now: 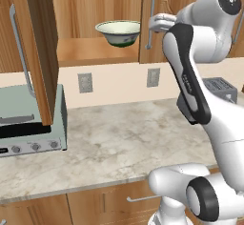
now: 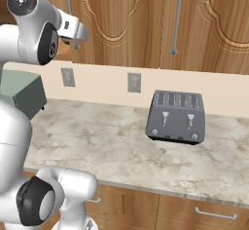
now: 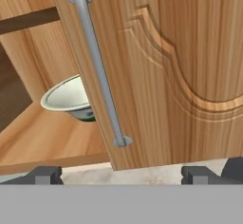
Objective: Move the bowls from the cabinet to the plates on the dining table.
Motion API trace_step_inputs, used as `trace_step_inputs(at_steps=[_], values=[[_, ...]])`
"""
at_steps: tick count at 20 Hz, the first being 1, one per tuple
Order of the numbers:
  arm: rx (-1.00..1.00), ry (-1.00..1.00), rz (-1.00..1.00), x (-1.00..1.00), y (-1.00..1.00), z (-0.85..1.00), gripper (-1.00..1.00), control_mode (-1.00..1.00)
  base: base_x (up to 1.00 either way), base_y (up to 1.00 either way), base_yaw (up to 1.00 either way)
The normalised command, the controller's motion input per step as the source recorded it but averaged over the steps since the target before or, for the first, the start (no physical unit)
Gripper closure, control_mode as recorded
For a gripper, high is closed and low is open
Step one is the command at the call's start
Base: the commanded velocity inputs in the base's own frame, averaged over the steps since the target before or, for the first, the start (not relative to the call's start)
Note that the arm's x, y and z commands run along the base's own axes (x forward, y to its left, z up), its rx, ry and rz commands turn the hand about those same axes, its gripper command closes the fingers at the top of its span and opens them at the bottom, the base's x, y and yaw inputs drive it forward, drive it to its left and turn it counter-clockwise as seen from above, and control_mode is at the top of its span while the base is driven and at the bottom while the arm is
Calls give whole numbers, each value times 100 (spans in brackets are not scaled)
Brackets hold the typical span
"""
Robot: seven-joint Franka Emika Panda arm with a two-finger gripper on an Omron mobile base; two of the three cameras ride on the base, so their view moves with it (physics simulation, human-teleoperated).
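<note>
- A cream-white ceramic bowl with a green band (image 1: 119, 32) is seen on the shelf of the mid-brown wooden cabinet (image 1: 95, 52), left door open.
- The gripper (image 3: 122, 174) is held before the closed door's silver bar handle (image 3: 97, 61), jaws spread fully, nothing grasped.

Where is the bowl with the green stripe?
The bowl sits on the shelf inside the open cupboard, up above the counter in the left base view. In the hand view it peeks out just left of the closed door's silver handle.
</note>
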Motion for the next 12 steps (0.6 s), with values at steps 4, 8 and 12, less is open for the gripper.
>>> trace_step_inputs(at_steps=[4, 8, 12], values=[[1, 0, 0, 15, 0, 0, -100, -100, 0, 0, 0], [0, 0, 0, 22, 0, 0, -100, -100, 0, 0, 0], [0, 0, 0, 34, 0, 0, -100, -100, 0, 0, 0]])
